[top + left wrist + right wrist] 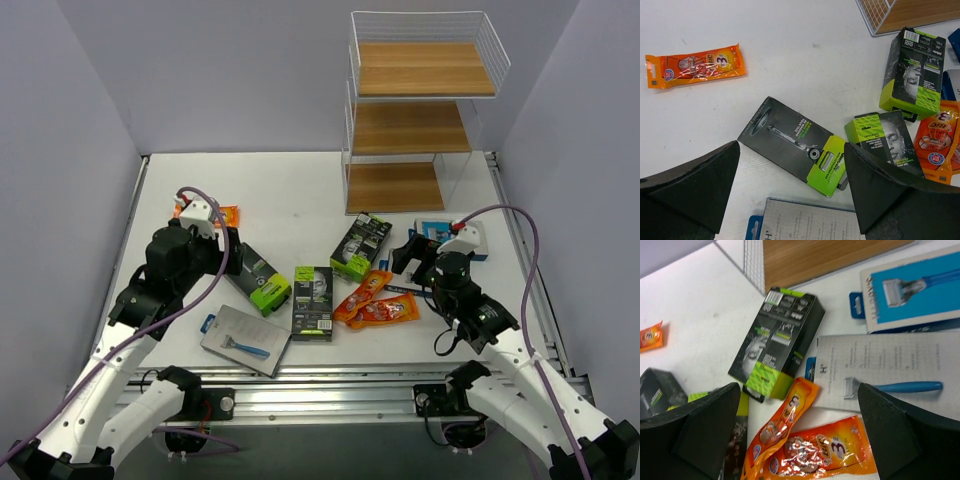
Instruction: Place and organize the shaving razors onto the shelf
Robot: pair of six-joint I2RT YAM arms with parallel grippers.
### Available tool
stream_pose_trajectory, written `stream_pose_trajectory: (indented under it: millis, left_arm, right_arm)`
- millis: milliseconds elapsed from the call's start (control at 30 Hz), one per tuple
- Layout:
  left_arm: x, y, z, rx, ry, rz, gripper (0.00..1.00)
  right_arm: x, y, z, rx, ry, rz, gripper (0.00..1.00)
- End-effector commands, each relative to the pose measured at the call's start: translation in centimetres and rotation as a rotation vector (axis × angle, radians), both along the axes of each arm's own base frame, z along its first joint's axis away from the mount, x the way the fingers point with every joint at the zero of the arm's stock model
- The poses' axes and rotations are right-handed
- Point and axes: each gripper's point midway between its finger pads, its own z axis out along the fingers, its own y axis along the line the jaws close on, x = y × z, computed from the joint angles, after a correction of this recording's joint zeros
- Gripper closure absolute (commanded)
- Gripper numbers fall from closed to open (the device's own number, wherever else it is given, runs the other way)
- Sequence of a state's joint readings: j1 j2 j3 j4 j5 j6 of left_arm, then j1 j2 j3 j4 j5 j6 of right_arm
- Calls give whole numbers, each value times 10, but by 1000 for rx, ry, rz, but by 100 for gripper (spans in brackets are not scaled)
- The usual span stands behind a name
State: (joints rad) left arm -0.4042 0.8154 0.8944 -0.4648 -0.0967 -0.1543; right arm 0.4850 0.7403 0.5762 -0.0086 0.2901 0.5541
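Note:
The shaving razors lie scattered on the white table in front of the shelf (420, 110). My left gripper (791, 145) hangs open over a flat black-and-green pack (772, 131), with a grey card (810, 222) just below it and an orange packet (695, 65) farther off. My right gripper (799, 386) is open above two orange packets (785, 425), with nothing between its fingers. A black-and-green box (777, 342), a grey card with a blue razor (885, 370) and a blue card (912, 290) lie beyond it.
One more black-and-green box lies mid-table between the arms. The shelf's three wooden boards stand at the far right behind a white wire frame. Grey walls close in left and right; a metal rail (330, 385) runs along the near edge.

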Motion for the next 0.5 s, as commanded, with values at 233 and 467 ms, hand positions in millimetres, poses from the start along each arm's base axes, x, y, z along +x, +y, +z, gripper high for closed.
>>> stream_pose_trajectory:
  millis: [233, 467]
  left_arm:
    - [6, 14, 26, -6, -75, 75, 6]
    - [10, 10, 29, -65, -67, 40, 6]
  right_arm:
    - [-19, 48, -23, 238, 109, 164, 6]
    - [-30, 66, -43, 388, 127, 192, 13]
